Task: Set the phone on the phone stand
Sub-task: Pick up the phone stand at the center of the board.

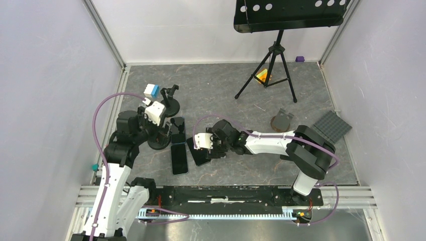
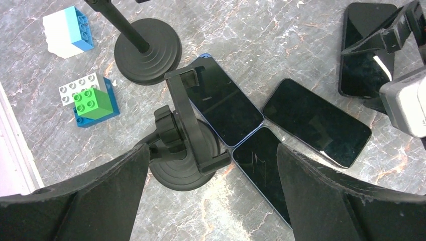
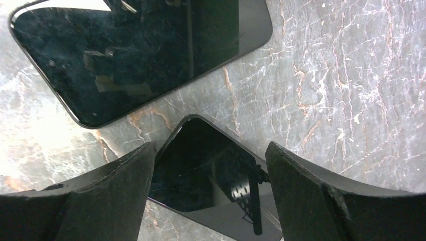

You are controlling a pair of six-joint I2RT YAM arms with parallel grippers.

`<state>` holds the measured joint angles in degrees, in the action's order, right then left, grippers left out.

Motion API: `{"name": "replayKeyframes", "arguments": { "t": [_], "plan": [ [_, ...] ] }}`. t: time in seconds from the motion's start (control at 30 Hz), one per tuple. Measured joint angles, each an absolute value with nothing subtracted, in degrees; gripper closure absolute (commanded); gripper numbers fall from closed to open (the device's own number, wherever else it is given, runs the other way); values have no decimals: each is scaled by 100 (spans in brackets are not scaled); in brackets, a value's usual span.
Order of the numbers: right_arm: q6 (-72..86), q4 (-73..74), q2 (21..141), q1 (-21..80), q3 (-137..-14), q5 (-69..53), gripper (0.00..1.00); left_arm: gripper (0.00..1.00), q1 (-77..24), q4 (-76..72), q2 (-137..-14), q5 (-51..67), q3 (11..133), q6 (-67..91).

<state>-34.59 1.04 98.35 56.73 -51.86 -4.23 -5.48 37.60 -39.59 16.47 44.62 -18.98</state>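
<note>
1. Left gripper [image 2: 212, 153] hovers over the phone stand [image 2: 183, 150], jaws spread wide, holding nothing.
2. Right gripper [image 3: 210, 150], jaws wide apart too, straddles a phone [image 3: 206, 170] flat on the table [image 3: 326, 75], off the stand.
3. Other phones [image 2: 223, 103] lie beside the stand's base.
</note>
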Motion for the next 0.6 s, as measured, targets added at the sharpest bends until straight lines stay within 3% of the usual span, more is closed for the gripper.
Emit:
{"name": "replayKeyframes", "arguments": {
  "t": [0.37, 0.6],
  "plan": [
    [-3800, 176, 9706, 5164, -5065, -99, 19, 0, -687, 4209, -4051, 2189, 4873, -2281],
    [-3852, 263, 9338, 4698, -4698, 71, 19, 0, -722, 4016, -4355, 1739, 5059, -2300]
  ]
}}
